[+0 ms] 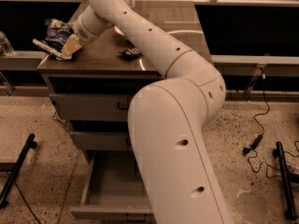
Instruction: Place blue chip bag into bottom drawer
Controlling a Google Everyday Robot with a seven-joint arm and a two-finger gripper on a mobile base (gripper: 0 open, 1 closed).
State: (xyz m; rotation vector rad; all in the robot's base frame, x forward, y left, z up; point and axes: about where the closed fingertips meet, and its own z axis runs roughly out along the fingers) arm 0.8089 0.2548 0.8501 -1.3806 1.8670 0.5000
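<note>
Bag [57,28] on table [103,62], near left corner, 10 o'clock. Gripper [50,48] right by bag, at its 6 o'clock; open or shut, cannot tell. Bag looks light, soft, crinkly, slippery: best pinch crumpled edge. Drawer [112,190] open, 6 o'clock.

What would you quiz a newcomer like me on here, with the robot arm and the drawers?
1. True or false: the bottom drawer is pulled open.
2. Where is the blue chip bag? A: on the cabinet top. B: inside a drawer. C: on the floor.
3. Which is the end effector closer to, the blue chip bag or the small dark packet?

Key: 1 true. 2 A. 3 blue chip bag.
</note>
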